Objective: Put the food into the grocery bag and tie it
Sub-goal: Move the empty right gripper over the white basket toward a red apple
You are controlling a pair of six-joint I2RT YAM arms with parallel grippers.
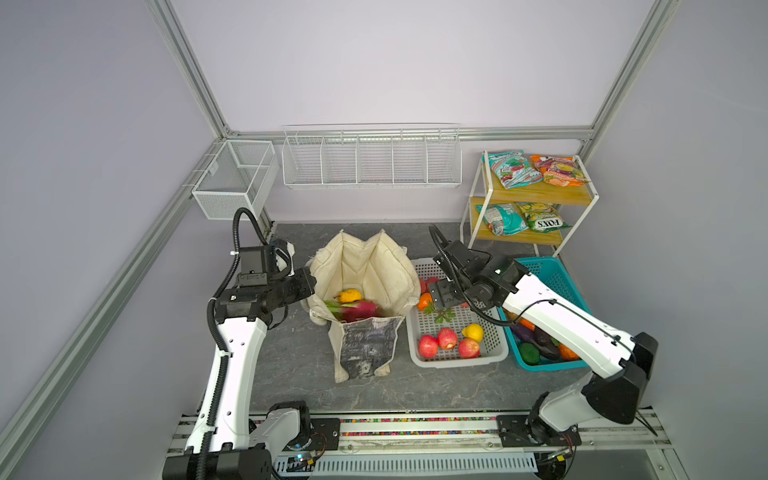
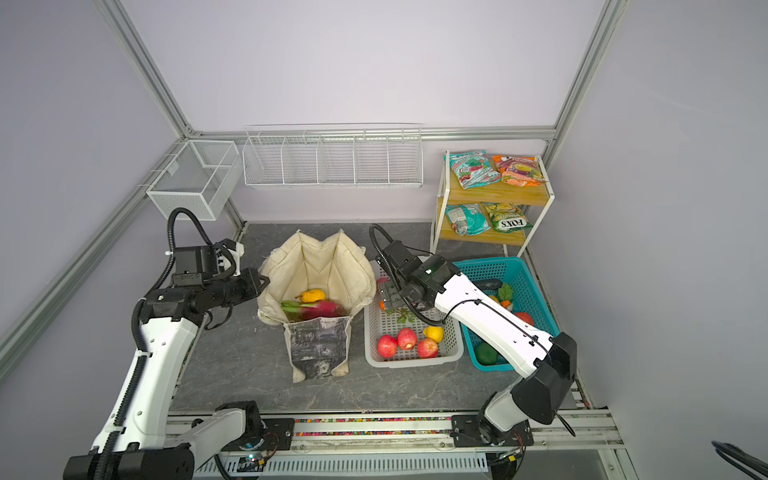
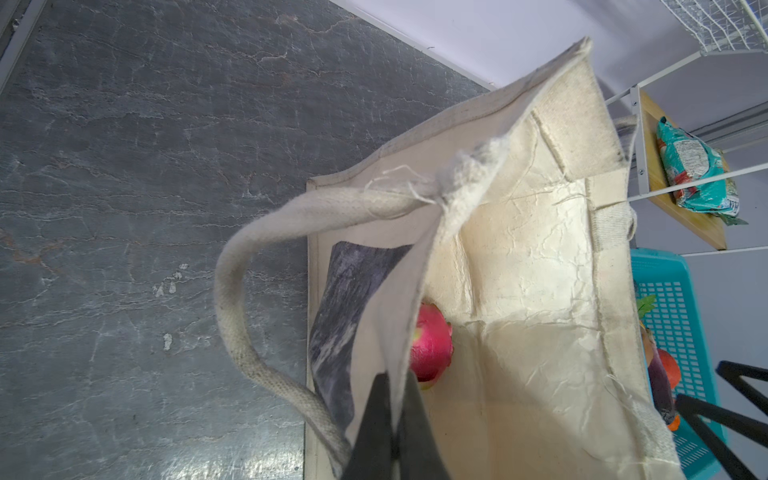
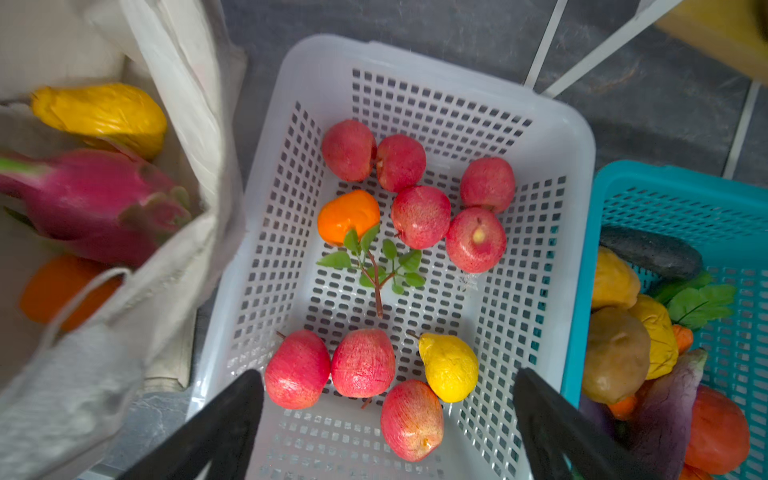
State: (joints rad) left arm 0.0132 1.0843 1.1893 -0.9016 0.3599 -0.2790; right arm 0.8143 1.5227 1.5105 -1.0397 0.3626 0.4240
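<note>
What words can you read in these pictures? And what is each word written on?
"FOX'S": on the green snack packet on the lower shelf, upside down in both top views.
Upper teal packet: print too small to read.
Orange packet: print too small to read.
Lower teal packet: print blurred, unreadable.
Grocery bag: only a grey-black picture, no readable words.

White basket (image 1: 457, 362) beside teal basket (image 1: 537, 261); shelf (image 1: 540, 195) behind.

My left gripper (image 3: 395, 384) pinched closed, forearm level; my right gripper (image 4: 388, 374) angled downward, jaws spread wide
</note>
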